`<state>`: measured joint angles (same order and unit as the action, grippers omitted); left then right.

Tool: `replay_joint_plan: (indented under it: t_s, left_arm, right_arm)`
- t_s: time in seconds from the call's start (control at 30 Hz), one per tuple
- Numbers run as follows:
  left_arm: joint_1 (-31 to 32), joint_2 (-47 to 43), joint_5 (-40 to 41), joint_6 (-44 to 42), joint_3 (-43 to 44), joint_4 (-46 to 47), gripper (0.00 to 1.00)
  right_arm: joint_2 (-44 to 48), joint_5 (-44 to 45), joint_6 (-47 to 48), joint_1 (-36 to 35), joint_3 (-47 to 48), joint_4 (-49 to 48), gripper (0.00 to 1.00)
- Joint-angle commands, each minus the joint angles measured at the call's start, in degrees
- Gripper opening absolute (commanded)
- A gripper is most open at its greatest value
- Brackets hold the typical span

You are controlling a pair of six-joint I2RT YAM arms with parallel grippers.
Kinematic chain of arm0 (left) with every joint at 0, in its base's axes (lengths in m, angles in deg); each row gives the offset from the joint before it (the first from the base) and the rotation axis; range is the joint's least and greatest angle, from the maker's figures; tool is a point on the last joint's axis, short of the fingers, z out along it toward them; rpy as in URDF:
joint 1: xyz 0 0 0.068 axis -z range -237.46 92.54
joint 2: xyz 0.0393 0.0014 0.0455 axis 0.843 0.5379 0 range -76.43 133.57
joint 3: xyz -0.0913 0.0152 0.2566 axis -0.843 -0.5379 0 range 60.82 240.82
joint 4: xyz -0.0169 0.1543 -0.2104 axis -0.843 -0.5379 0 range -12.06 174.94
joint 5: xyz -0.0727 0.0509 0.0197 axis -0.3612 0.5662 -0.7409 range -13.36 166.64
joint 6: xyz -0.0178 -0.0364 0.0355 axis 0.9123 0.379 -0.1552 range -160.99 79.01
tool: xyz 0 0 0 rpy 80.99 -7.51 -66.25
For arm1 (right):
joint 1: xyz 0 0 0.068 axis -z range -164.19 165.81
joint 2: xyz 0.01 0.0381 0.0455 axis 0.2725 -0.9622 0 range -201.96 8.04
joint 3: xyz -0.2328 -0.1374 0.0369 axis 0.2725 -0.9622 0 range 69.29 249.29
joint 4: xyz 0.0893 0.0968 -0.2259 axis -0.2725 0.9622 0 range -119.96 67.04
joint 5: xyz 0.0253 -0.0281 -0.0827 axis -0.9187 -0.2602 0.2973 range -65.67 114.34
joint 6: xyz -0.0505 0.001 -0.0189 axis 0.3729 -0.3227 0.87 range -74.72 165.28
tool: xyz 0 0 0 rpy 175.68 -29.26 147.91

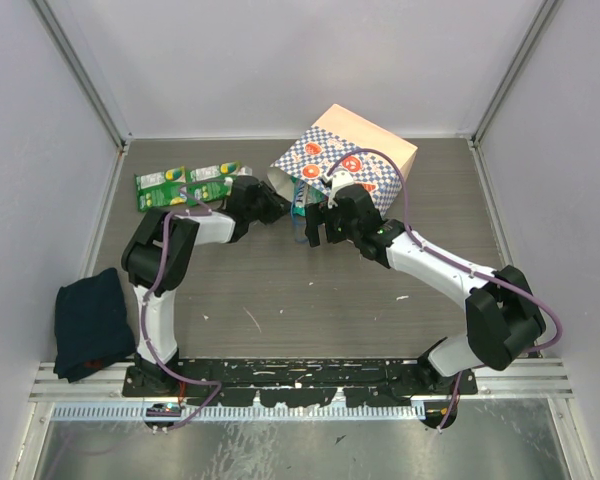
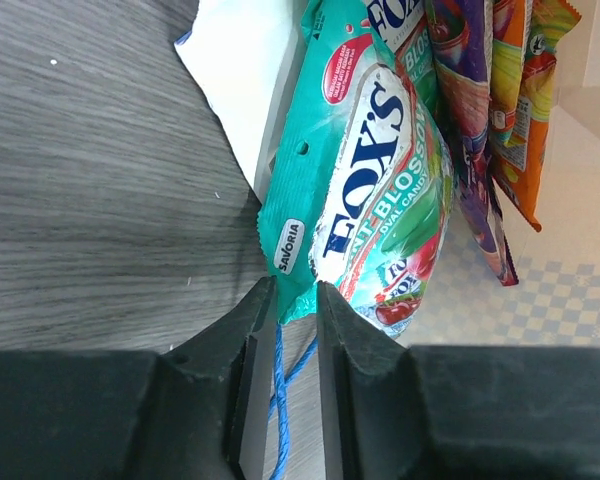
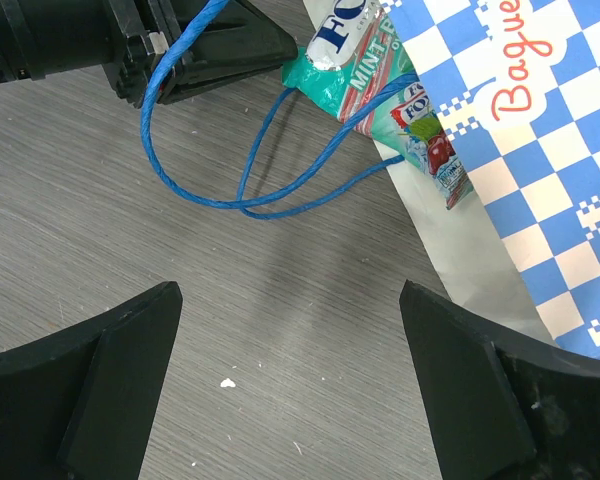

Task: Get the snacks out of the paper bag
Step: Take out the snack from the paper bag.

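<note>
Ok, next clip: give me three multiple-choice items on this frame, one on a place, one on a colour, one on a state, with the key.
1. Where do the two green packets lie? A inside the bag; B on the table, left of the bag; C in the right gripper.
2. What colour are the bag's cords? A red; B blue; C white.
3. How is the right gripper? A open and empty; B shut on the bag; C shut on a packet.
Key: 1 B, the top view shows them flat on the table, apart from the bag. 2 B, the right wrist view shows blue loops. 3 A, its fingers stand wide apart with bare table between them.
</note>
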<state>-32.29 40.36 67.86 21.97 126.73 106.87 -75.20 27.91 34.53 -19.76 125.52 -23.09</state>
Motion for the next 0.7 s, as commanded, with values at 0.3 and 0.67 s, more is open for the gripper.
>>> replay_joint_plan:
  t_s: [0.3, 0.67]
  left_arm:
    - [0.3, 1.5, 0.0, -2.0, 3.8, 0.1, 0.13]
    - [0.2, -0.6, 1.0, -4.3, 2.1, -1.7, 0.43]
  right_arm:
    - [1.8, 0.8, 0.1, -0.2, -0.2, -3.5, 0.97]
    - [1.5, 0.7, 0.1, -0.1, -0.1, -3.5, 0.97]
